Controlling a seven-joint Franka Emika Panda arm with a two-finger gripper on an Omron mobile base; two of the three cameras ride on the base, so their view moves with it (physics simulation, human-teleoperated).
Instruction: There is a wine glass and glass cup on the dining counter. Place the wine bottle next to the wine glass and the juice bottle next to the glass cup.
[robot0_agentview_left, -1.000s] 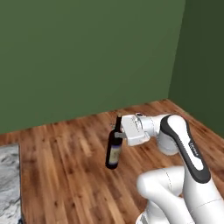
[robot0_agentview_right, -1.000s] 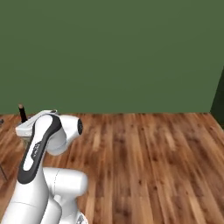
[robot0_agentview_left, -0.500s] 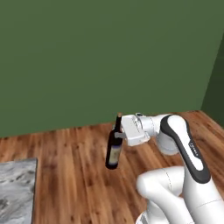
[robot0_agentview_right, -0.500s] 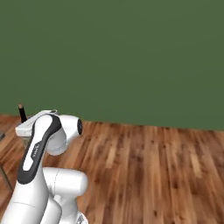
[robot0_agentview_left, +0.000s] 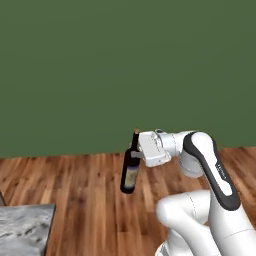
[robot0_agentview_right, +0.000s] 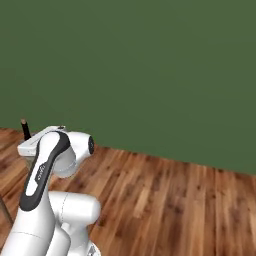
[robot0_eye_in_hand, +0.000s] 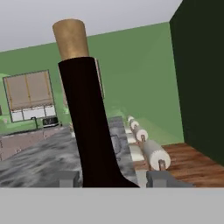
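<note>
With my claw (robot0_agentview_left: 136, 156) clamped on the wine bottle (robot0_agentview_left: 130, 170), the base has swung round, shifting the marble table (robot0_agentview_left: 22, 231) right and down in view, still below-left of it.

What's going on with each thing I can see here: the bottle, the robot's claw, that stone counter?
wine bottle: upright, lifted clear of the floor, held just below its neck, cork in place.
gripper: shut on the wine bottle, jaws either side of it in the hand view.
dining counter: a marbled corner at the lower left of the left base view, well away from the bottle.
</note>
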